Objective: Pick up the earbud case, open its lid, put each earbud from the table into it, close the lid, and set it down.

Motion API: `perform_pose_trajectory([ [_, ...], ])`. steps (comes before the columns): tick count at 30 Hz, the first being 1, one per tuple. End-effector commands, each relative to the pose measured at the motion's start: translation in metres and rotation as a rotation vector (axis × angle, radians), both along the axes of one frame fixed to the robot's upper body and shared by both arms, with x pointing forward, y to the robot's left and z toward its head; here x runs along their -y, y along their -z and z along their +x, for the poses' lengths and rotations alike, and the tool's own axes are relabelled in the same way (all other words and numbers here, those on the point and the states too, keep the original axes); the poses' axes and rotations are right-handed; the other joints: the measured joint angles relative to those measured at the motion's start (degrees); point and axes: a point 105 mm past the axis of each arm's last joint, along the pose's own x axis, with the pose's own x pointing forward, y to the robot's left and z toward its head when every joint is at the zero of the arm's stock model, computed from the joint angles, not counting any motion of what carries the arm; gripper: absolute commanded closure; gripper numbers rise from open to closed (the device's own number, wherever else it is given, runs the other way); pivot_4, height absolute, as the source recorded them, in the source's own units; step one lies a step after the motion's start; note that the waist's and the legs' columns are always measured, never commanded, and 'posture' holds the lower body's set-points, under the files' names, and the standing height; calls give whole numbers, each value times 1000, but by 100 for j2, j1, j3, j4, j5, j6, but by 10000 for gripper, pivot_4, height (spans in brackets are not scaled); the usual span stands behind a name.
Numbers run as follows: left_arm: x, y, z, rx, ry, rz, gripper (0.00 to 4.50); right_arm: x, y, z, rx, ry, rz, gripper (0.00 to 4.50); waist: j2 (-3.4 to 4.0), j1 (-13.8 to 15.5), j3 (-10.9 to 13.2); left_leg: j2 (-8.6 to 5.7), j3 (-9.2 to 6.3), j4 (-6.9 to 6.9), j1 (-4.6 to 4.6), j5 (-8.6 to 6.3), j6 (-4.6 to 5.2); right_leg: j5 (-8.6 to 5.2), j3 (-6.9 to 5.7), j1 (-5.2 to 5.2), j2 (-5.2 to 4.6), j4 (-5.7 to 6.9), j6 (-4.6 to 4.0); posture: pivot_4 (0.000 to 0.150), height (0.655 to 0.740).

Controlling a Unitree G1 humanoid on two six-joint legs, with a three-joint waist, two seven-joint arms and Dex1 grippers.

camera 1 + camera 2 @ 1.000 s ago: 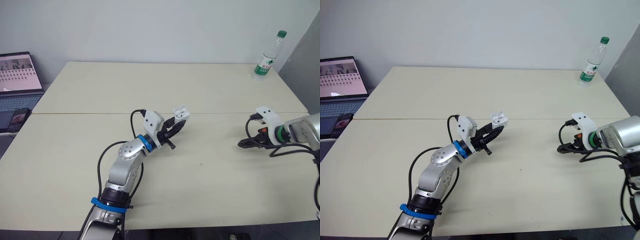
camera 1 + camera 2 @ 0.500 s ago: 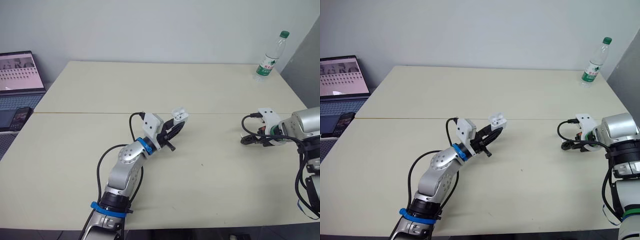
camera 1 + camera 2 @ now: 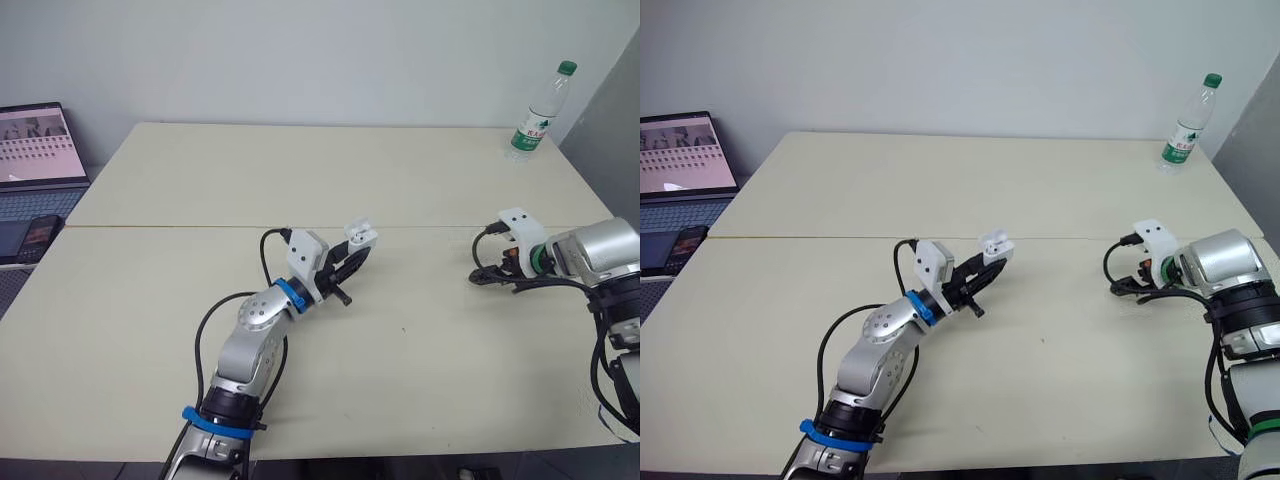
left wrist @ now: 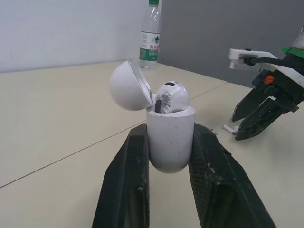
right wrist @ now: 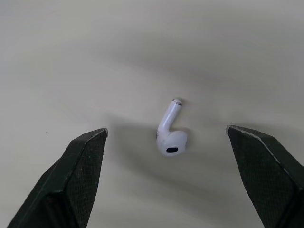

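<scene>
Care is needed: the right gripper, spread wide, should be lowered squarely astride the earbud on the table (the open earbud case is pinched by the left gripper).

In left claw, earbud case with 1 earbud in it; other earbud on table within right claw
</scene>
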Motion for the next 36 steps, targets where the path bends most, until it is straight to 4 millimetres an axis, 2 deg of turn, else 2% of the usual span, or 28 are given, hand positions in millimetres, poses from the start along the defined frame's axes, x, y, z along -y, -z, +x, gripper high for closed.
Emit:
perform_pose_trajectory([
  [1, 2, -15, -3, 59, 2, -18, 37621, 3, -7, -1, 33, -58, -45, 6592, 0, 0, 0, 0, 0, 0, 1, 0, 0, 0, 0, 0, 0, 1, 0, 1500, 7362],
  [2, 2, -15, -3, 59, 1, -18, 37621, 2, -6, -2, 33, -70, -49, 8453, 0, 0, 0, 0, 0, 0, 0, 0, 0, 0, 0, 0, 0, 1, 0, 1500, 7362],
  [10, 2, -14, -4, 57, 0, -15, 37621, -2, -4, -6, 52, -135, -70, 38304, 0, -3, 0, 0, 0, 0, 2, 0, 0, 0, 0, 0, 1, 2, 0, 1500, 7362],
  [11, 2, -14, -4, 56, 1, -15, 37621, -2, -4, -6, 56, -141, -73, 40776, 0, -3, 0, 0, 0, 1, 2, 0, 0, 0, 0, 1, 1, 2, 0, 1500, 7362],
  [18, 3, -14, -3, 55, 5, -16, 37621, 3, -11, -10, 63, -70, -35, 40931, 0, 1, 0, 0, 0, 1, 2, 0, 0, 0, 0, 1, 0, 2, 0, 1500, 7362],
  [23, -1, -12, -4, 50, -8, -17, 37621, 8, -10, -41, -52, 188, 151, 40931, 0, 7, 0, 1, -3, 0, 0, 0, 0, 0, 3, 1, -2, 2, -1, 1500, 7362],
  [28, 1, -7, -8, 35, 2, -18, 37621, 21, 9, -66, 3, 321, 224, 40931, -1, 12, -1, -1, -15, 0, -1, 0, -1, 0, 5, 8, -5, 1, 0, 1500, 7362],
  [31, 4, -7, -8, 32, 19, -18, 37621, 28, 27, -80, 61, 490, 247, 40931, -8, 9, -4, -2, -21, 4, 3, 0, -1, -2, 2, 18, -4, 1, 3, 1500, 7362],
  [33, 6, -8, -7, 33, 30, -16, 37621, 26, 39, -90, 96, 616, 258, 40931, -22, 7, -14, 0, -26, 1, 6, 0, -1, -13, 0, 22, -1, 1, 21, 1500, 7362],
  [36, 8, -9, -6, 36, 39, -13, 37621, 21, 46, -99, 129, 777, 272, 40931, -23, 2, -17, 4, -35, 3, 6, 1, -2, -17, -4, 26, 3, 3, 29, 1500, 7362],
])
